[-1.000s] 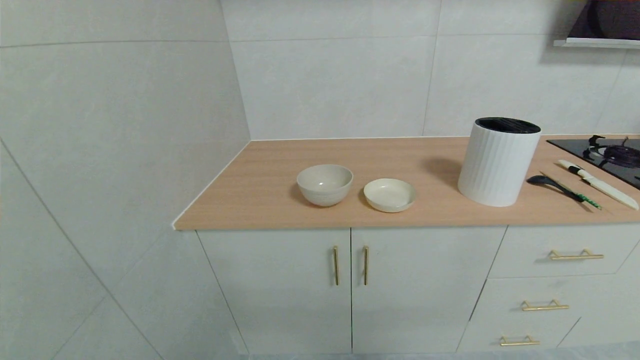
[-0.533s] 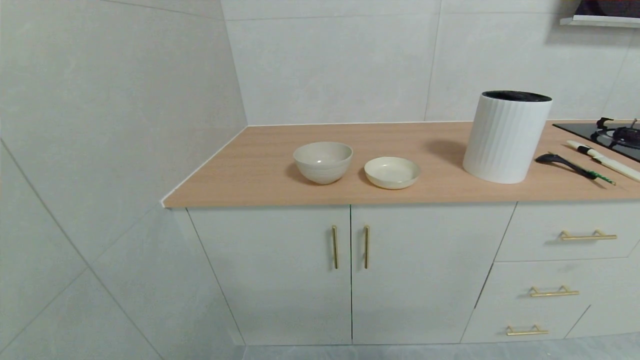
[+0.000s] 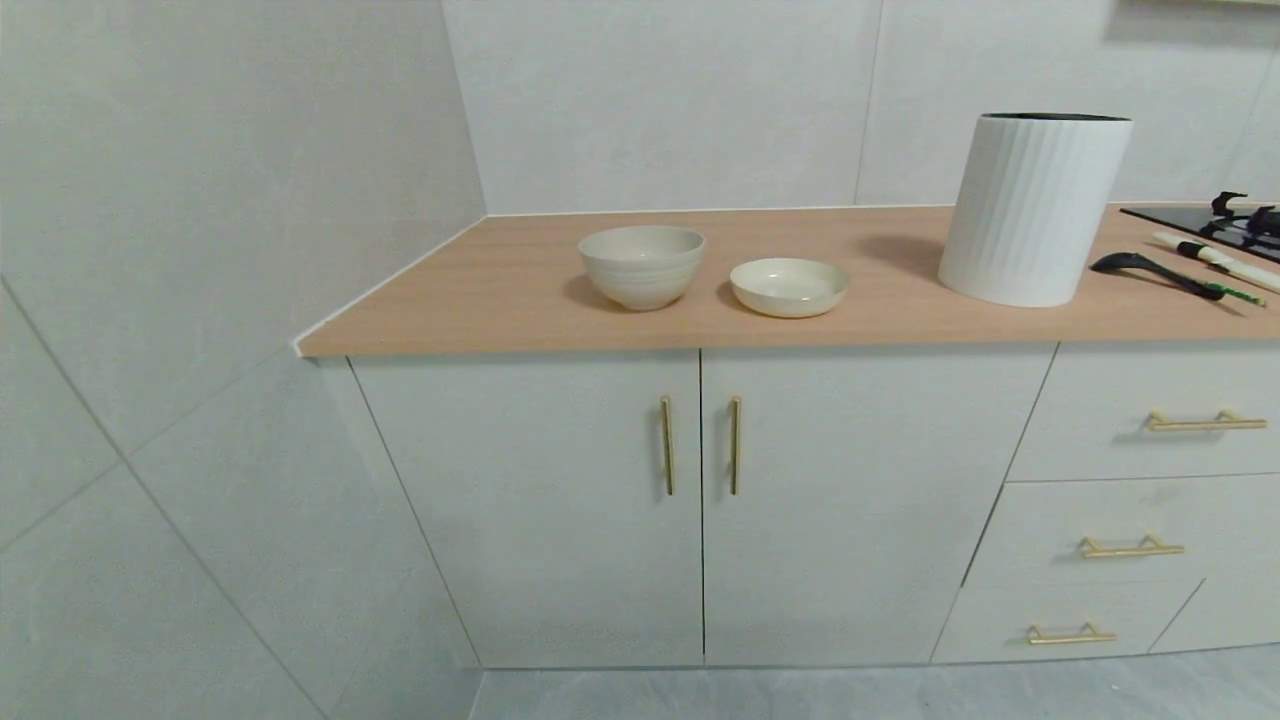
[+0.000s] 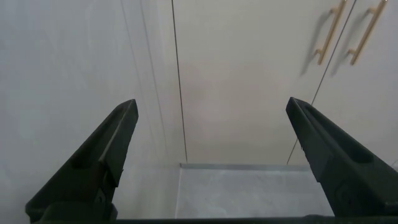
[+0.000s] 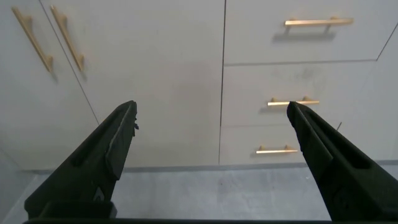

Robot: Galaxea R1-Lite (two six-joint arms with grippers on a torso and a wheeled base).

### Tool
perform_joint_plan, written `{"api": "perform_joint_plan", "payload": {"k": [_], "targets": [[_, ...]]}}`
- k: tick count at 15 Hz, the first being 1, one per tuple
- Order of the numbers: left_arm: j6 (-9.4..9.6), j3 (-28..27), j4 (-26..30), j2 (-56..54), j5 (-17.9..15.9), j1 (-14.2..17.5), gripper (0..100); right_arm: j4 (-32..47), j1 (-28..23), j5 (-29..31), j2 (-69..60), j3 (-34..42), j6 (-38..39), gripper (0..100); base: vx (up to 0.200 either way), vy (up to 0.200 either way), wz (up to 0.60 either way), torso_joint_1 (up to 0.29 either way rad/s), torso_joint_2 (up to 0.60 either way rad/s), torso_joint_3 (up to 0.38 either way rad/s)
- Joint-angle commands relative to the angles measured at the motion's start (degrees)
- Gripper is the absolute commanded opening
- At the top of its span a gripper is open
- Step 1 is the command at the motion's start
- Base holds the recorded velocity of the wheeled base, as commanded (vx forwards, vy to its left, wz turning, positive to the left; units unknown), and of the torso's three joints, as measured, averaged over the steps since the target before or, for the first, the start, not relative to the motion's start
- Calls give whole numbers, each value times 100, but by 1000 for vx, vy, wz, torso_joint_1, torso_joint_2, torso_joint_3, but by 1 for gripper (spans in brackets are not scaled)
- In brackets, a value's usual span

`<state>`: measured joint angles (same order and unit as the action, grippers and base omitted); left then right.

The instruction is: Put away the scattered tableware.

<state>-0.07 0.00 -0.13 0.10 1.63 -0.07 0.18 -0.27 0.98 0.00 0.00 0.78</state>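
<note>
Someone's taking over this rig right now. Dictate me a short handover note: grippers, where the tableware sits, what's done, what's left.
Left gripper: open, empty, low before the cabinet doors.
Right gripper: open, empty, facing the drawers.
On the counter: bowl and shallow dish side by side, apart; black spoon and knife lying right of the white holder.
Done: nothing put away.
Left: everything.

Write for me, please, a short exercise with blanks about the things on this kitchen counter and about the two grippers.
1. On the counter, the deep bowl stands to the ____ of the shallow dish.
2. To the right of the white container, a black ladle lies beside a ____.
3. The left gripper and the right gripper are both ____ and hold nothing.

Missing words: left; knife; open.
</note>
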Motion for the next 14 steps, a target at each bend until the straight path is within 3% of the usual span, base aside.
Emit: {"api": "perform_joint_plan", "payload": {"k": [1, 6, 13, 14], "targets": [[-1, 0, 5, 8, 4, -1, 100, -1, 0, -1, 9, 0, 1, 100, 0, 0, 0, -154, 452, 300], [-1, 0, 5, 8, 4, -1, 100, -1, 0, -1, 9, 0, 1, 100, 0, 0, 0, -122, 420, 295], [7, 0, 5, 8, 4, -1, 100, -1, 0, -1, 0, 0, 1, 100, 0, 0, 0, -9, 37, 23], [7, 0, 5, 8, 4, -1, 100, -1, 0, -1, 0, 0, 1, 100, 200, 0, 0, 2, 7, -2]]}}
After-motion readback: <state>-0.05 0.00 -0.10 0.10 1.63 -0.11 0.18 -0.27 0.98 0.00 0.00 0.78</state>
